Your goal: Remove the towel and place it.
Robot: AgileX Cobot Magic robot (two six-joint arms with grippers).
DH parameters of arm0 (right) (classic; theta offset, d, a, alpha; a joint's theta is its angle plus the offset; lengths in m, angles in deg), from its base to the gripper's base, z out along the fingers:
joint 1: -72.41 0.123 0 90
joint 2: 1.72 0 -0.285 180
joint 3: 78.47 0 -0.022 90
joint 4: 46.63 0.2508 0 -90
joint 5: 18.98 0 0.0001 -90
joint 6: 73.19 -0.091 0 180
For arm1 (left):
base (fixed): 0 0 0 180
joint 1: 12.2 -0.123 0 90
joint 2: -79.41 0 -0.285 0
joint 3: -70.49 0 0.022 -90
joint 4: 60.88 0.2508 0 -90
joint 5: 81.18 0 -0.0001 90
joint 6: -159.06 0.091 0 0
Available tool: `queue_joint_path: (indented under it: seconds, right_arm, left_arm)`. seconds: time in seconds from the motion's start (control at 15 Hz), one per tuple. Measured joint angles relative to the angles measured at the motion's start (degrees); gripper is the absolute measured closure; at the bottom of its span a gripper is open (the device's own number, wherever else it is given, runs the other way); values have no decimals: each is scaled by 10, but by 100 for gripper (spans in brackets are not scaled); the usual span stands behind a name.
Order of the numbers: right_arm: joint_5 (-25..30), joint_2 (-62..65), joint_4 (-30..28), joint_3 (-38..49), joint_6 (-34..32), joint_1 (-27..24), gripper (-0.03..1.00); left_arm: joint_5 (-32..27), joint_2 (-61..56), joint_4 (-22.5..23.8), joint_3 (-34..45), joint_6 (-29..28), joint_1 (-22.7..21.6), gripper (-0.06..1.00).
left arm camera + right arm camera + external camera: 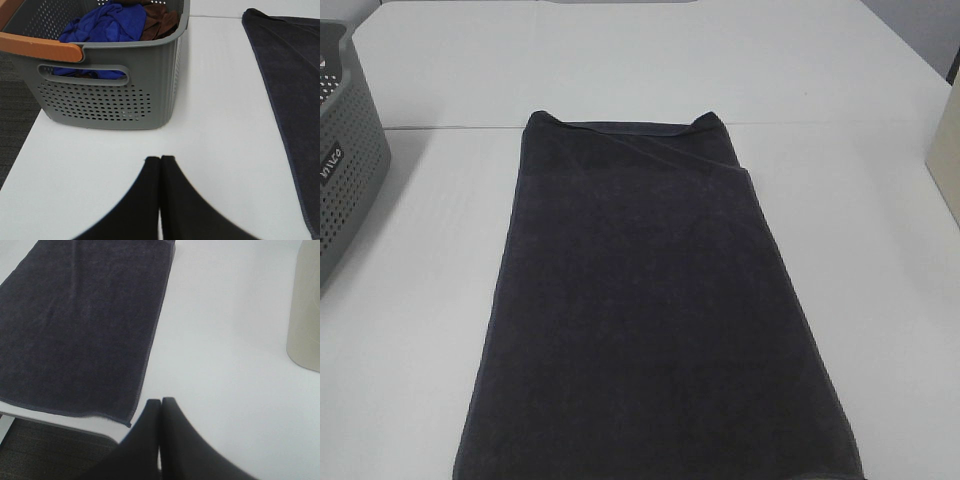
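The towel [650, 310] lies flat along the middle of the white table, a dark navy rectangle folded lengthwise, its near end reaching the table's front edge. One long hem shows in the left wrist view [290, 85], and the near corner shows in the right wrist view [85, 330]. My left gripper [160, 160] is shut and empty over bare table, between the gray basket and the towel. On the towel's other side my right gripper [160, 401] hovers near the front edge, shut with nothing in it. Neither arm appears in the exterior high view.
A gray perforated basket [345, 170] stands at the table's left edge; it holds blue and brown cloths [112, 22] and has an orange handle [40, 47]. A beige container [306, 305] stands at the right side [945, 150]. Dark floor shows past the table's front edge [45, 450].
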Motion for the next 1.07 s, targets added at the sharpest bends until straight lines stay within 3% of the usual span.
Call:
queue_joint_path:
  seconds: [0.2, 0.27, 0.33, 0.53, 0.6, 1.07]
  right_arm:
    - [0, 0, 0, 0, 0, 0, 96]
    - [0, 0, 0, 0, 0, 0, 96]
    - [0, 0, 0, 0, 0, 0, 96]
    - [0, 0, 0, 0, 0, 0, 96]
    - [0, 0, 0, 0, 0, 0, 96]
    - [0, 0, 0, 0, 0, 0, 96]
  left_arm:
    - [0, 0, 0, 0, 0, 0, 93]
    - [0, 0, 0, 0, 0, 0, 85]
    - [0, 0, 0, 0, 0, 0, 70]
    - [0, 0, 1, 0, -6, 0, 9]
    - [0, 0, 3, 0, -8, 0, 0]
    - [0, 0, 6, 0, -9, 0, -5]
